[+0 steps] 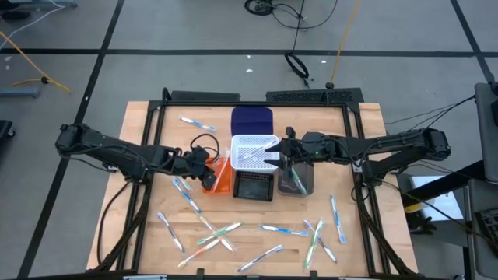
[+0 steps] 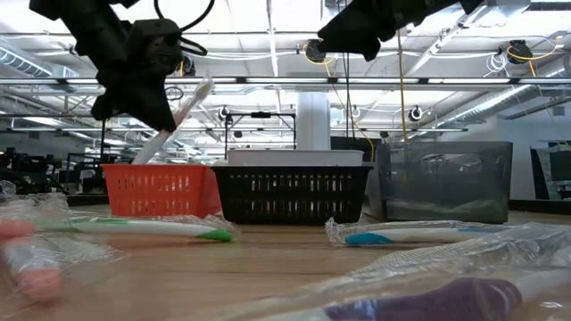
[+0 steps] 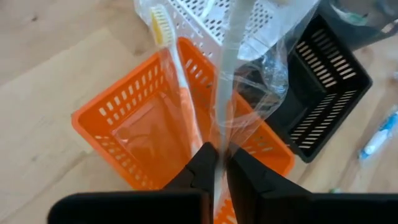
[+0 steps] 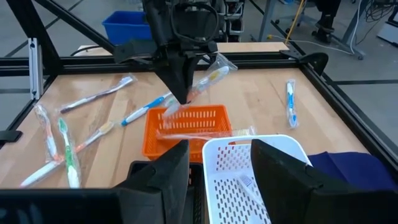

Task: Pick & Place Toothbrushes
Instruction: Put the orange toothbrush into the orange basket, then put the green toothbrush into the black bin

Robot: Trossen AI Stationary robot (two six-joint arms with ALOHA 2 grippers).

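My left gripper [image 1: 204, 166] hangs over the orange bin [image 1: 221, 179], shut on a clear-wrapped toothbrush [image 2: 181, 114] with an orange-pink handle. A second wrapped toothbrush [image 4: 200, 132] lies across that bin's rim. My right gripper [image 1: 275, 149] hovers open above the white bin [image 1: 253, 152], touching nothing; the white bin holds a toothbrush [image 4: 246, 184]. Several more wrapped toothbrushes [image 1: 219, 231] lie flat on the near part of the table, and one [image 1: 198, 123] lies toward the far left. My left gripper pinches the toothbrush's clear wrapper at its pale edge strip [image 3: 221, 140] between both fingers, from above and slanting. The toothbrush is lifted and tilted, with its bristle head [image 2: 203, 87] up. Its lower end [image 2: 145, 156] dips toward the orange bin; I cannot tell whether it touches.
A black bin [image 1: 254, 187] and a grey bin [image 1: 296, 179] stand beside the orange one, with a dark blue cloth [image 1: 251, 120] behind the white. Black rails [image 1: 148, 132] frame the wooden table. Bare wood lies on the far left and right.
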